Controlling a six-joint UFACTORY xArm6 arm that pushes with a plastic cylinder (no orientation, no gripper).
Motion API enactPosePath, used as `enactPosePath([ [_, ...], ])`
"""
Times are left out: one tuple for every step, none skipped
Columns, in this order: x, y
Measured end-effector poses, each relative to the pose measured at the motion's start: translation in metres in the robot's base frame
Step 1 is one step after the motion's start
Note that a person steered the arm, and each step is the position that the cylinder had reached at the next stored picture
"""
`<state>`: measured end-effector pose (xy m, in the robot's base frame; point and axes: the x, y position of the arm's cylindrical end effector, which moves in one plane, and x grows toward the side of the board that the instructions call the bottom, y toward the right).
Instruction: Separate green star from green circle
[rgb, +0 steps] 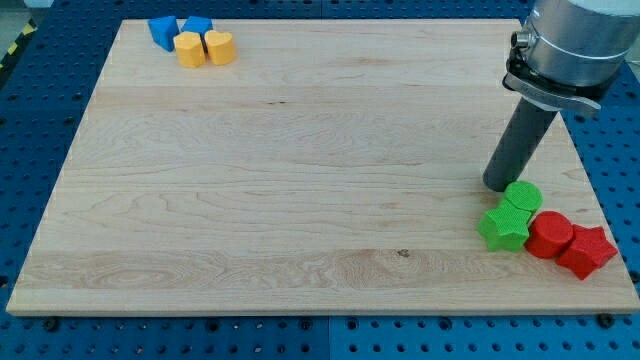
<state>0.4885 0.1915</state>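
Our tip (497, 186) (bare rod, no hand to open or clench) sits just far-left of green round block (523, 196), which touches green star block (504, 229) at near right of wooden table (250, 170). Risk: push drags both greens together, or shoves red round block (549, 235).

A single camera looks down at a slant on the table (300, 150) from beyond its bottom edge, facing the top edge. It stands far enough back that all four corners nearly fit, the far right corner hidden behind the arm (565, 50). No second view exists.
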Motion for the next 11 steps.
enactPosePath([
  [0.000, 0.000],
  [-0.009, 0.000],
  [-0.020, 0.012],
  [-0.020, 0.042],
  [-0.012, 0.061],
  [0.009, 0.064],
  [0.030, 0.064],
  [0.040, 0.058],
  [0.040, 0.037],
  [0.040, 0.016],
  [0.040, 0.015],
])
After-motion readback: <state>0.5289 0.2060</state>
